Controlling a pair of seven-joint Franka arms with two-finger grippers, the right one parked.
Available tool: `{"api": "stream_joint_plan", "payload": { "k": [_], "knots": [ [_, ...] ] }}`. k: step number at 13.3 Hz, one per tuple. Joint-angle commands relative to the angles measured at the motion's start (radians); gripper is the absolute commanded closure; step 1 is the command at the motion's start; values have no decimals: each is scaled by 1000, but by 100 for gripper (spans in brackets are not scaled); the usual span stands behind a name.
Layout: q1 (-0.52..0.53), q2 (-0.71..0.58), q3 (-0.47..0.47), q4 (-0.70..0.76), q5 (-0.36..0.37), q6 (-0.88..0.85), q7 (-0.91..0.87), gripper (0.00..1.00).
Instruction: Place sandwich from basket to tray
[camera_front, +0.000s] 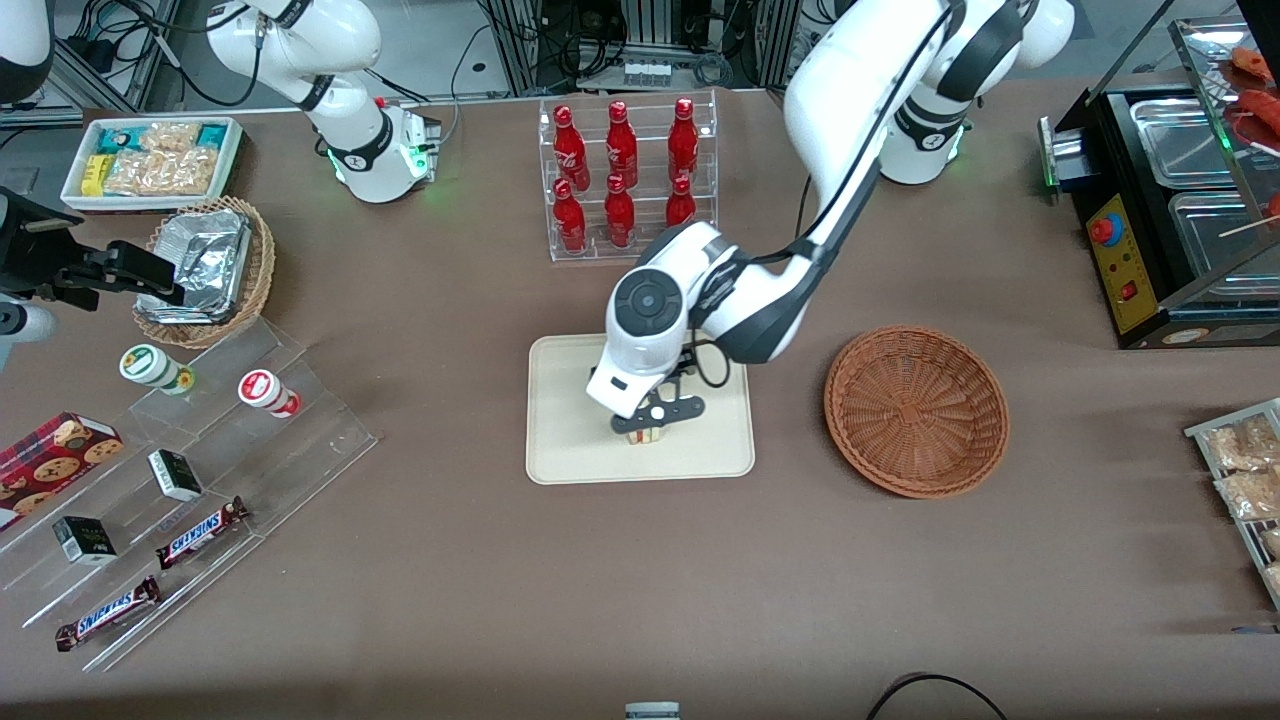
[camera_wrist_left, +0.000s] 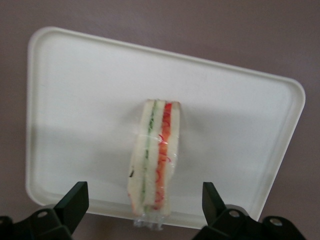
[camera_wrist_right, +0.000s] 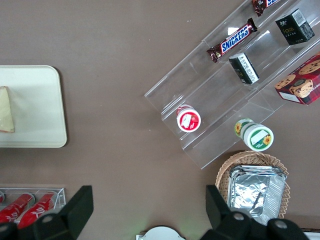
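Observation:
The sandwich (camera_front: 646, 437), a wrapped wedge of pale bread with green and red filling, rests on the cream tray (camera_front: 565, 455), near the tray's middle. My left gripper (camera_front: 652, 420) is moving well above it. In the left wrist view the gripper (camera_wrist_left: 144, 190) is open, with its fingers (camera_wrist_left: 75, 200) standing well apart on either side of the sandwich (camera_wrist_left: 155, 155) without touching it, over the tray (camera_wrist_left: 75, 100). The reddish-brown wicker basket (camera_front: 915, 410) lies empty beside the tray, toward the working arm's end. The right wrist view shows the sandwich (camera_wrist_right: 5, 110) on the tray (camera_wrist_right: 35, 100).
A clear rack of red bottles (camera_front: 625, 175) stands farther from the front camera than the tray. A tan basket of foil packets (camera_front: 205, 265), a white snack bin (camera_front: 150, 160) and a clear stepped stand with snacks (camera_front: 180, 500) lie toward the parked arm's end. A black appliance (camera_front: 1170, 220) stands toward the working arm's end.

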Motion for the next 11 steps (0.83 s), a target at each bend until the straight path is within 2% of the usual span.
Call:
{"api": "stream_joint_plan", "payload": {
  "k": [1, 4, 8, 11],
  "knots": [
    [5, -59, 11, 2, 16, -52, -1, 0],
    [10, -133, 42, -11, 24, -158, -11, 0],
    [74, -246, 85, -130, 24, -173, 4, 0],
    [151, -349, 85, -254, 24, -176, 152, 0]
  ]
}}
